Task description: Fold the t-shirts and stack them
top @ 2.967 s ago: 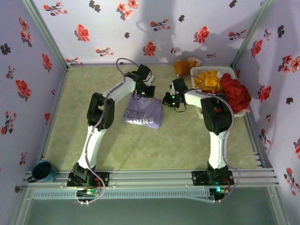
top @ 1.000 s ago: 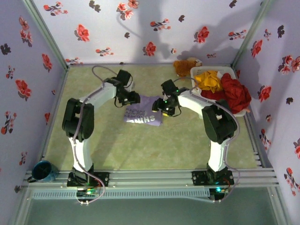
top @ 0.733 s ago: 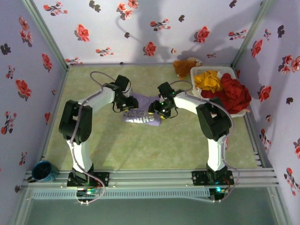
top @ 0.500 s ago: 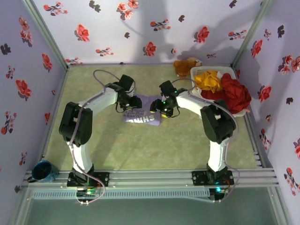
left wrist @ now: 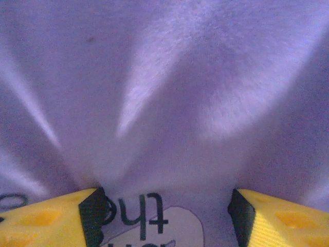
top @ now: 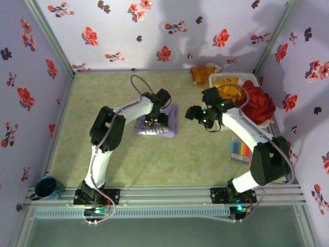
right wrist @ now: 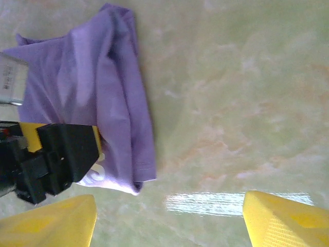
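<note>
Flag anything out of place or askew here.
The red cloth t-shirt spills unfolded over the rim of the white plastic basket. The folded lavender t-shirt has uneven layers at one edge. A blue mug sits by the near-left frame rail.

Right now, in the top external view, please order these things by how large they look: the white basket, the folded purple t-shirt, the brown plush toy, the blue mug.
1. white basket
2. purple t-shirt
3. brown plush toy and blue mug: they look about alike, so I do not rank them.
</note>
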Motion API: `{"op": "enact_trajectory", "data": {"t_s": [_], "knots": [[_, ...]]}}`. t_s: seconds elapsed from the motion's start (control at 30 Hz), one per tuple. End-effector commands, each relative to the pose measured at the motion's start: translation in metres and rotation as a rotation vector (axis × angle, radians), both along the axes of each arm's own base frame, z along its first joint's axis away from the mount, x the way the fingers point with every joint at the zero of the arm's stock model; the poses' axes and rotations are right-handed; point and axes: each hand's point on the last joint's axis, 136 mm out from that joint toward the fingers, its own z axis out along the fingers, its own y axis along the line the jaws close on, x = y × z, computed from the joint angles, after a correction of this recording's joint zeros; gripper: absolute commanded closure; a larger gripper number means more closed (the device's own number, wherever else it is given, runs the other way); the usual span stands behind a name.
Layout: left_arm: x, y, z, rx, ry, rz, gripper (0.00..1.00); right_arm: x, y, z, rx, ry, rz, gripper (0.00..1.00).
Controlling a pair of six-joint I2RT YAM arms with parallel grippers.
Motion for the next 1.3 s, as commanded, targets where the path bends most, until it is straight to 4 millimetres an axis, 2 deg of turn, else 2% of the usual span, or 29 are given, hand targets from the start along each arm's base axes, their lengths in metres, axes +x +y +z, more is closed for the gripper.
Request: {"op": "enact_trajectory", "data": {"t_s": [0.0, 0.1, 0.2, 0.47, 0.67, 0.83, 1.13, 1.27], "knots": [[-0.007, 0.008, -0.013, 0.067, 0.031, 0.002, 0.24, -0.011, -0.014, 0.001, -0.034, 0.004, 0.006, 0.21], [-0.006, 0.014, -0.020, 0.075, 0.036, 0.009, 0.17, -0.014, -0.021, 0.001, -0.045, -0.003, -0.006, 0.19], [-0.001, 0.029, -0.021, 0.082, 0.044, 0.017, 0.11, -0.017, -0.025, 0.001, -0.049, 0.000, -0.011, 0.18], [0.035, 0.101, -0.006, 0.117, 0.042, 0.076, 0.01, -0.018, -0.029, 0.010, -0.056, -0.023, -0.019, 0.15], [0.058, 0.153, -0.002, 0.163, 0.065, 0.092, 0.01, -0.018, -0.033, 0.024, -0.062, -0.044, -0.023, 0.13], [0.076, 0.194, -0.007, 0.174, 0.095, 0.103, 0.01, -0.024, -0.040, 0.034, -0.076, -0.054, -0.016, 0.12], [0.119, 0.259, -0.011, 0.139, 0.109, 0.107, 0.00, -0.044, -0.062, 0.061, -0.101, -0.074, -0.023, 0.11], [0.136, 0.284, -0.017, 0.106, 0.120, 0.121, 0.01, -0.056, -0.070, 0.063, -0.110, -0.057, -0.021, 0.11]]}}
